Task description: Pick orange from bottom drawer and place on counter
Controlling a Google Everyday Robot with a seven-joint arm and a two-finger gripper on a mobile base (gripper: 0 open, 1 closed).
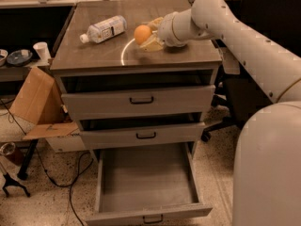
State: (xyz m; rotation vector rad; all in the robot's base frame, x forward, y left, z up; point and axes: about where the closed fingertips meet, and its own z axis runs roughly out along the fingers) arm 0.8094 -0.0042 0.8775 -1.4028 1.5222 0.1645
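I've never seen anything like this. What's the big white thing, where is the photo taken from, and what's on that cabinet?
The white tube is a robot's single arm; the white bulk at lower right is its body. There is one camera view, looking down at the cabinet from in front. At the arm's end the gripper, a two-fingered clamp, is opening at the orange low over the counter, the cabinet's top. A plastic bottle lies on its side there. The bottom drawer is pulled out and empty.
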